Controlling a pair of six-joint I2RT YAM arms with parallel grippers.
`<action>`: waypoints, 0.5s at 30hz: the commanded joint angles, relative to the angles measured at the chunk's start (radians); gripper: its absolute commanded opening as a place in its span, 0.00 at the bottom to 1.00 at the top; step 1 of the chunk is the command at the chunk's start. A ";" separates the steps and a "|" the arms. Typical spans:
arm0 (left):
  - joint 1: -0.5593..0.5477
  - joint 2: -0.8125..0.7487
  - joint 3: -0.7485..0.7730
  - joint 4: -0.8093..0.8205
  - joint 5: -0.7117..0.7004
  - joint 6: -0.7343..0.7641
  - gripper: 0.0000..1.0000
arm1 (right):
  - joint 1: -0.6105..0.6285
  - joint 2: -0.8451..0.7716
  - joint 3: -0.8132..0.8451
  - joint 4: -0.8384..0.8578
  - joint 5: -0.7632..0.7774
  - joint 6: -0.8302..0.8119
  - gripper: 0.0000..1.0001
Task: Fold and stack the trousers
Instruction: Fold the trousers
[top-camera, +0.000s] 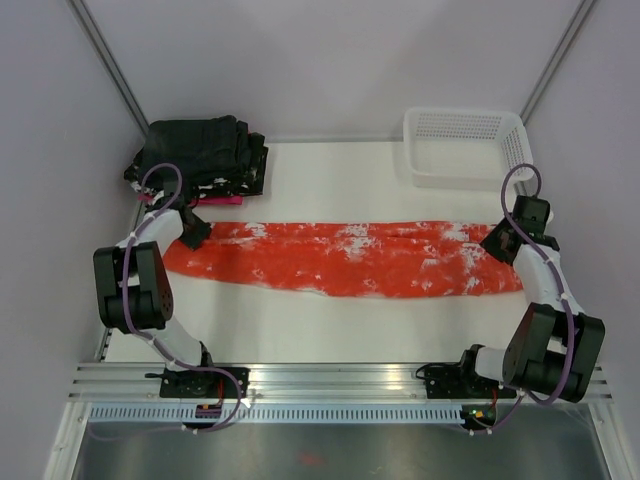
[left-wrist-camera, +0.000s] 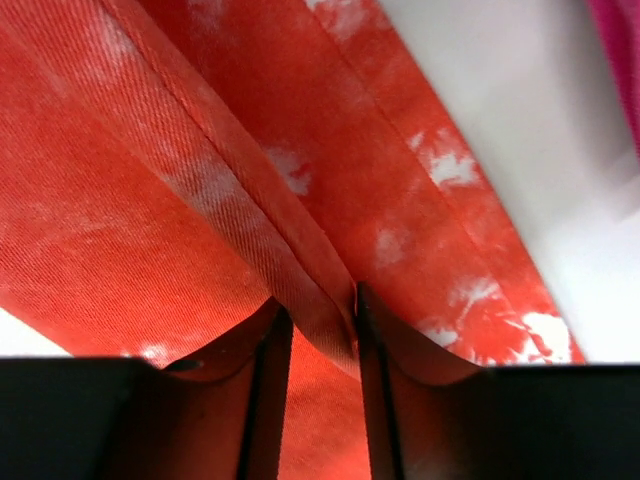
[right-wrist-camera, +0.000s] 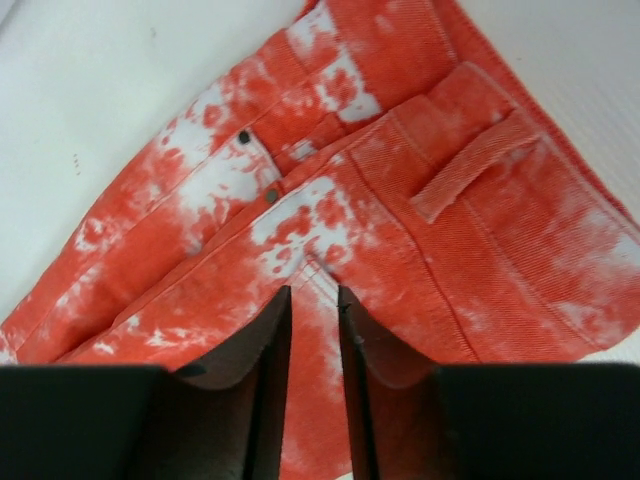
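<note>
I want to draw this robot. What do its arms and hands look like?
The left arm and right arm are chunky black joints joined by white tubes. A thin purple cable loops over each one. The left hand and right hand are black, each with two flat fingers.

From my screen the left arm (top-camera: 130, 285) and right arm (top-camera: 540, 270) match: white links between bulky black joint housings, each trailed by a looping purple cable (top-camera: 160, 178). Their bases (top-camera: 205, 383) are black and blocky. The left hand (top-camera: 192, 230) and right hand (top-camera: 503, 243) are black too, with flat dark fingers (right-wrist-camera: 268, 420) seen edge-on from the wrists.
</note>
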 joint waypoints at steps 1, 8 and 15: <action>0.002 0.026 0.018 0.037 -0.021 -0.061 0.36 | -0.037 0.026 -0.018 0.078 0.039 0.060 0.33; 0.001 0.028 -0.017 0.075 -0.022 -0.058 0.10 | -0.043 0.189 0.066 0.113 0.064 0.060 0.46; 0.001 0.020 -0.020 0.090 -0.011 -0.054 0.02 | -0.043 0.315 0.149 0.097 0.124 0.020 0.66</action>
